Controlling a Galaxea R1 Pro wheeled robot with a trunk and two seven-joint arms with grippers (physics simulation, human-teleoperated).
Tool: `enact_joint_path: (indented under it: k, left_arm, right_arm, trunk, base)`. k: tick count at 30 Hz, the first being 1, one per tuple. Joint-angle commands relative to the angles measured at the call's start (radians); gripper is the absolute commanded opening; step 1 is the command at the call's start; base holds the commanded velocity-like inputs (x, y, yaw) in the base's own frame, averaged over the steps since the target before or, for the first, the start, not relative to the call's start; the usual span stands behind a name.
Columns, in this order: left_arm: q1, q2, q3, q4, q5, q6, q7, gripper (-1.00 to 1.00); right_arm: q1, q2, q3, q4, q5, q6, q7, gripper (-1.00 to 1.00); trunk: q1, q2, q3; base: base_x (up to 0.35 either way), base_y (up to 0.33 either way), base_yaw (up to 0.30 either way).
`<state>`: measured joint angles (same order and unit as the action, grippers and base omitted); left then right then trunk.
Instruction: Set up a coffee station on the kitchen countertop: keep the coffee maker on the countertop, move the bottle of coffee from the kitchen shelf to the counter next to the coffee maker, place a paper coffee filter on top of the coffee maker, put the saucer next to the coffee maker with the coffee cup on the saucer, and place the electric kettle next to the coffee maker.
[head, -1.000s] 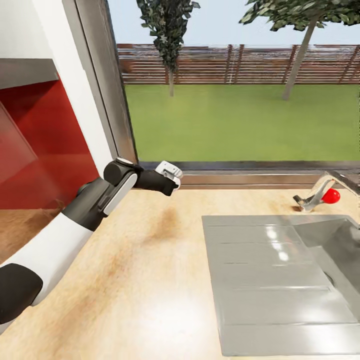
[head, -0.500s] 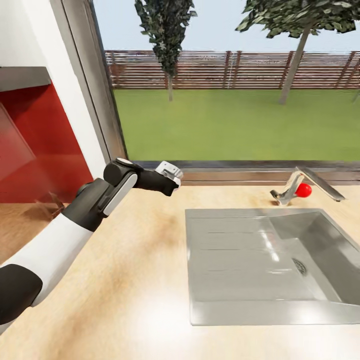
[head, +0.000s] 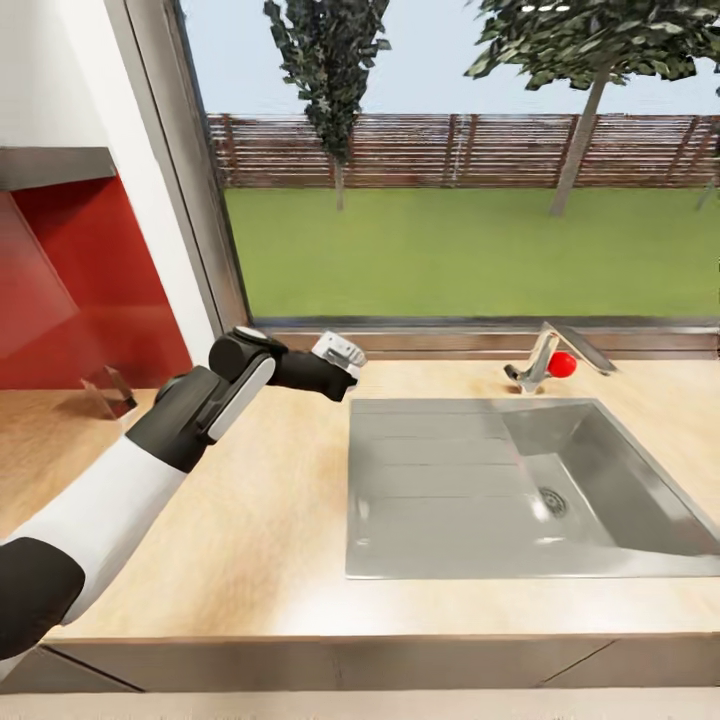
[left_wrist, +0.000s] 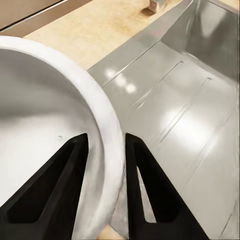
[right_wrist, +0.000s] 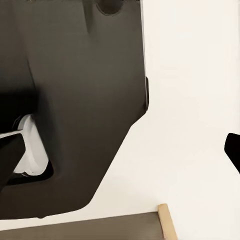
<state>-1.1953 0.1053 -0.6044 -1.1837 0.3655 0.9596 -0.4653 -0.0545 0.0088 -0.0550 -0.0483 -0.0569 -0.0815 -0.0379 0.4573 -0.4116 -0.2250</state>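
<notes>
The left pincer (left_wrist: 105, 187) pinches the saucer (left_wrist: 45, 130) rim over the surface (head: 250, 520) by the sink (head: 480, 490); right pincer unreadable, placing remains.

no text, label, brand, number or sign could be read anywhere in these views.
</notes>
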Motion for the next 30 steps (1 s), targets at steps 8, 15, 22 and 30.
enact_joint_path:
  k: [8, 15, 22, 30]
  left_arm:
    - [0.001, 0.001, -0.001, 0.000, -0.003, 0.002, -0.003, -1.00]
    - [0.002, 0.001, -0.001, 0.001, -0.005, 0.004, -0.002, -1.00]
    - [0.002, 0.002, -0.001, 0.001, -0.004, 0.004, -0.001, -1.00]
    - [0.023, 0.001, -0.001, 0.000, -0.005, 0.002, -0.001, -1.00]
  right_arm:
    - [-0.001, 0.000, -0.005, 0.001, -0.006, -0.004, 0.000, 1.00]
    - [-0.001, 0.000, -0.006, 0.001, -0.006, -0.004, 0.000, 1.00]
    - [-0.001, 0.000, -0.006, 0.001, -0.006, -0.004, 0.000, 1.00]
    - [-0.001, 0.000, -0.006, 0.001, -0.006, -0.004, 0.000, 1.00]
  trunk:
    - [0.000, -0.002, 0.011]
    - [0.000, -0.002, 0.021]
    - [0.000, -0.002, 0.032]
    - [0.000, -0.002, 0.045]
  base:
    - [-0.151, -0.070, 0.000]
    - [-0.010, -0.004, 0.000]
    - [0.000, 0.000, 0.000]
    - [0.000, 0.000, -0.025]
